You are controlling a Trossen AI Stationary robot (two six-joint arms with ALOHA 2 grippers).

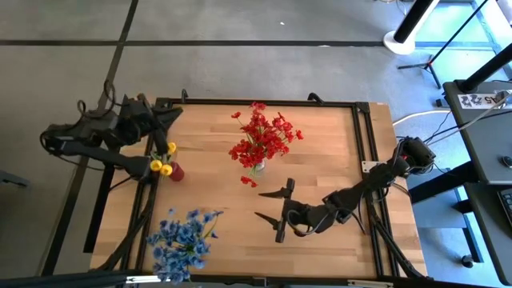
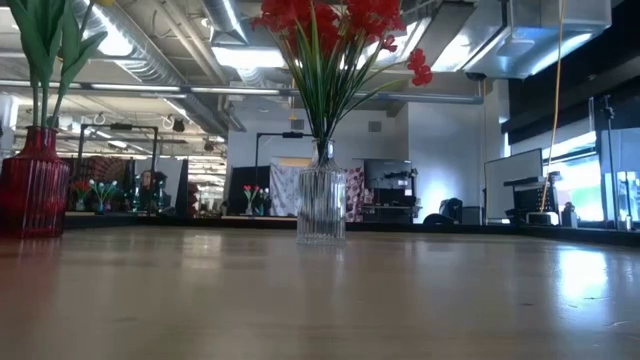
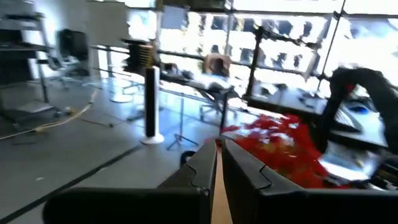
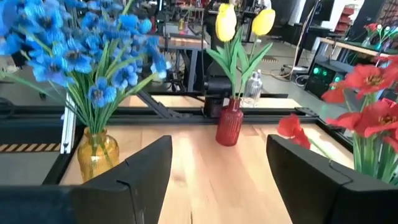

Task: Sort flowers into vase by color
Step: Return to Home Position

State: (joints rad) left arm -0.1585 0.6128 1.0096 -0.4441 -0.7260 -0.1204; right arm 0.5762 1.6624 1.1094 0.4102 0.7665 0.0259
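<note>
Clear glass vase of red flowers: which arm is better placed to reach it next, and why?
Right, probably: the right hand is open over the wooden table beside the clear glass vase of red flowers. The left hand is moving, shut, high above the table's corner.

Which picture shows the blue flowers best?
The right wrist view. There the blue flowers stand close up, with blooms, green stems and the yellow vase all showing. The high view shows only their tops from above, hiding the vase. The low view and left wrist view do not show them.
</note>
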